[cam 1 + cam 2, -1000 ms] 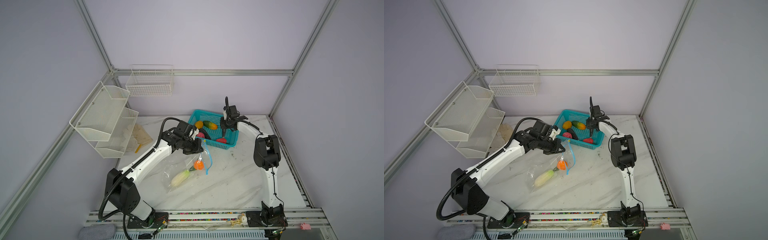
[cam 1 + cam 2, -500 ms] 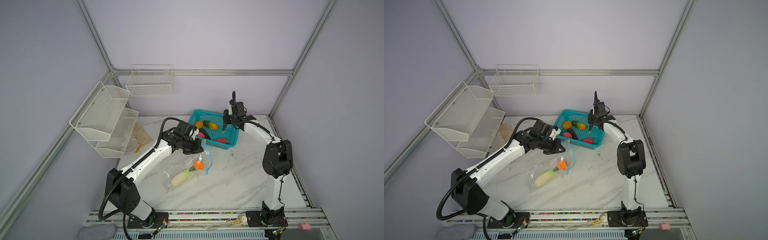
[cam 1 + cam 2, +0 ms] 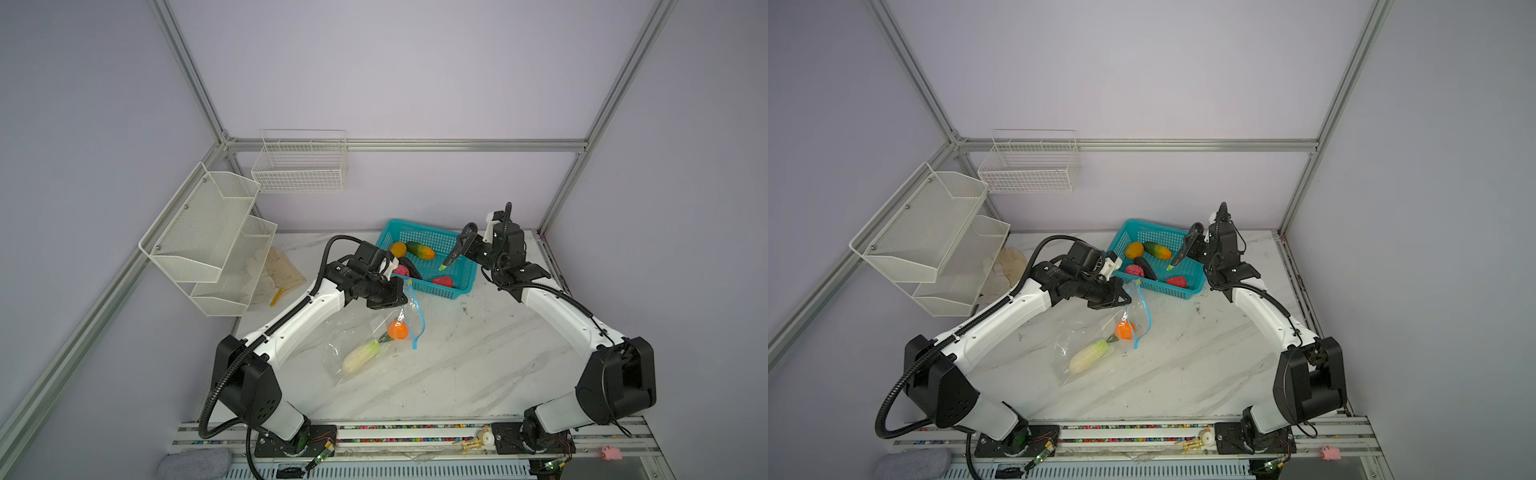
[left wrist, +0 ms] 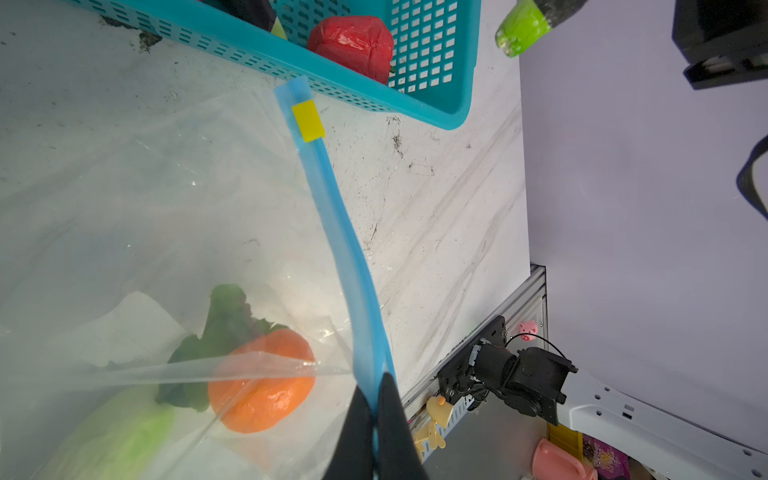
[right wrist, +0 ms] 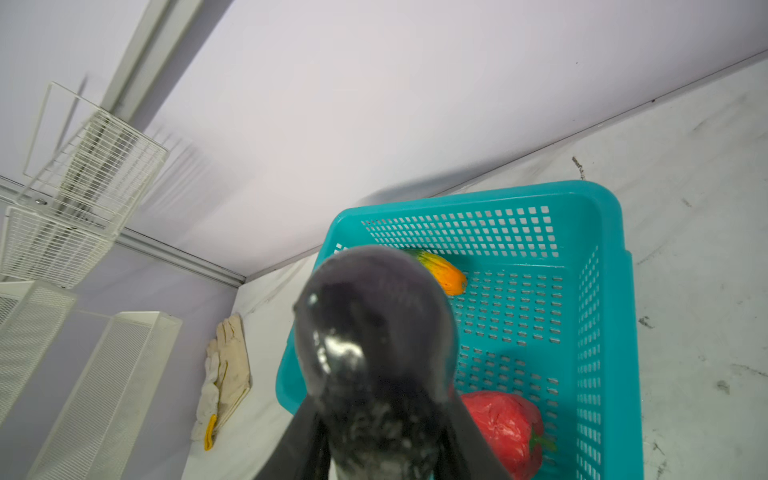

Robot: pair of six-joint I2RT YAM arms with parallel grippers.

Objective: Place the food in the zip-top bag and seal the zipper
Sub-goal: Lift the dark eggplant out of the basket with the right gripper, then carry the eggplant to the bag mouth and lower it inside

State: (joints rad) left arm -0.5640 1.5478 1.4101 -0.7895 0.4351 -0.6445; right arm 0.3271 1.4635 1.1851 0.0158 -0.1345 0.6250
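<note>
Left gripper (image 4: 377, 384): fingers pressed together on the zipper (image 4: 332, 216), pinching the blue strip partway along its length, away from the yellow slider tab (image 4: 308, 121). The pinch lifts one lip of the zip-top bag (image 3: 365, 332) off the table (image 3: 457, 353), so the mouth likely stays tented open toward the basket side while the rest of the bag lies flat. The slider sits at the strip's far end by the basket, so nothing is zipped yet.

Already in the bag: white radish (image 3: 360, 355) deeper in, orange (image 3: 397, 330) just inside the mouth.

Teal basket (image 3: 440, 294) sits just behind the bag mouth, which makes for a short transfer path. It holds the mango (image 3: 398, 249), papaya (image 3: 420, 250), one dark eggplant (image 3: 409, 268), a pink piece (image 3: 400, 270) and a red piece (image 3: 442, 281).

Right gripper (image 5: 380, 401): jaws partly closed around a second eggplant (image 3: 455, 251), held clear above the basket with the green stem end pointing down and toward the bag. That angle suits sliding it in stem-first.

Judgement: mid-task, with two items bagged, one in transit and five to go. The next move needs the eggplant tip to go under the raised lip. Risk is the tip catching the film and folding the opening shut.
</note>
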